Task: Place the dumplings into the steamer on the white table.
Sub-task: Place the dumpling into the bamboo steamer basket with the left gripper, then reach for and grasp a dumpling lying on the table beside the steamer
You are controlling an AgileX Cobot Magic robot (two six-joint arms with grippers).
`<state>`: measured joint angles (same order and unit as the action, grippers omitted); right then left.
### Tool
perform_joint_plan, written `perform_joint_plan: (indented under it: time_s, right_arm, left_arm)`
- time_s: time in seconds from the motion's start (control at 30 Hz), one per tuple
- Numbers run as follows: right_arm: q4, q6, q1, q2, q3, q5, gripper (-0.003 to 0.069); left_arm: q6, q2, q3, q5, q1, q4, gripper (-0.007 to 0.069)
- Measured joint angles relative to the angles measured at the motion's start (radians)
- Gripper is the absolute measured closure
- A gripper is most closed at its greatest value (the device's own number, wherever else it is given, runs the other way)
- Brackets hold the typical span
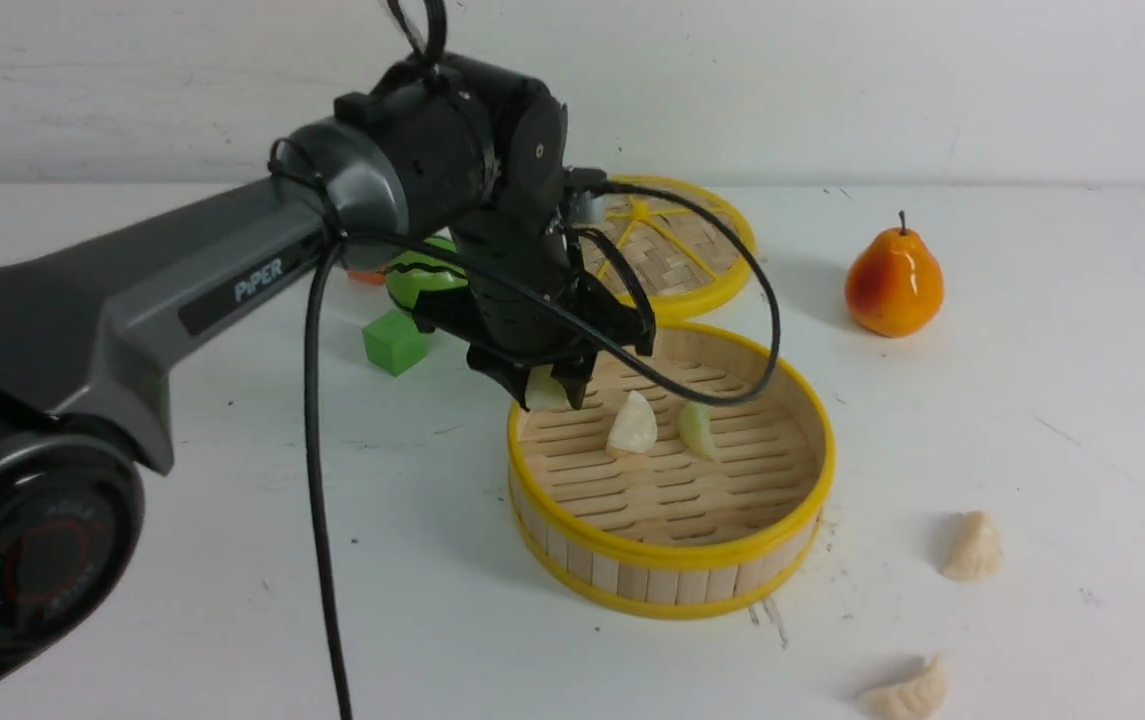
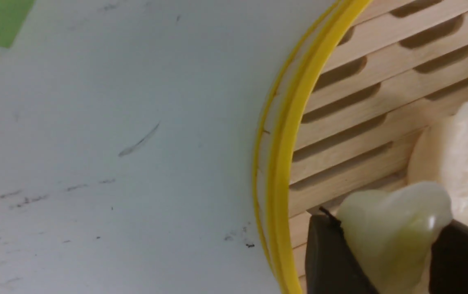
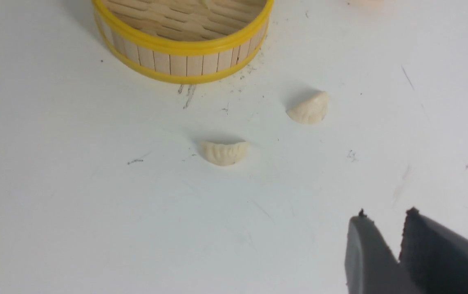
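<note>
The steamer (image 1: 672, 555) stands at the middle of the white table (image 1: 1032, 420). Two dumplings (image 1: 632, 425) (image 1: 697, 430) stand on its slatted floor. My left gripper (image 1: 547, 385) is shut on a pale greenish dumpling (image 2: 393, 232) and hangs just inside the steamer's left rim (image 2: 283, 163), beside a cream dumpling (image 2: 458, 155). Two more dumplings (image 1: 972, 548) (image 1: 907, 692) lie on the table right of the steamer; they also show in the right wrist view (image 3: 309, 109) (image 3: 224, 152). My right gripper (image 3: 385, 214) is partly open and empty, above bare table nearer than them. It is out of the front view.
The flat woven lid (image 1: 677, 250) lies behind the steamer. An orange pear (image 1: 894, 280) stands at the back right. A green cube (image 1: 395, 342) and a green round object (image 1: 422, 275) sit left of the steamer, partly behind my left arm.
</note>
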<state>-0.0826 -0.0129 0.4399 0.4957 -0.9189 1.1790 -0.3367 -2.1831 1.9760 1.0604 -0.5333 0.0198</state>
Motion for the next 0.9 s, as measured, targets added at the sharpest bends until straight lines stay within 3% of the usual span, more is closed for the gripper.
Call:
perform_joint_plan:
  time_s: [0.17, 0.4, 0.57, 0.77, 0.9]
  right_arm:
    - [0.000, 0.000, 0.000, 0.000, 0.000, -0.012, 0.0511]
    - [0.000, 0.000, 0.000, 0.000, 0.000, -0.015, 0.0504]
    - [0.000, 0.000, 0.000, 0.000, 0.000, -0.023, 0.0502]
    - [-0.008, 0.000, 0.000, 0.025, 0.000, -0.063, 0.0506]
    - [-0.004, 0.000, 0.000, 0.142, 0.000, -0.063, 0.0575]
  left_arm:
    - [0.000, -0.040, 0.000, -0.009, -0.001, -0.012, 0.0334]
    - [0.000, -0.042, 0.000, -0.040, -0.001, 0.007, 0.0246]
    - [0.021, -0.011, 0.000, 0.003, -0.001, 0.010, 0.0239]
    - [0.086, 0.160, 0.000, 0.090, -0.001, 0.021, 0.0295]
    - [0.126, 0.339, -0.003, 0.168, -0.001, 0.018, 0.0390]
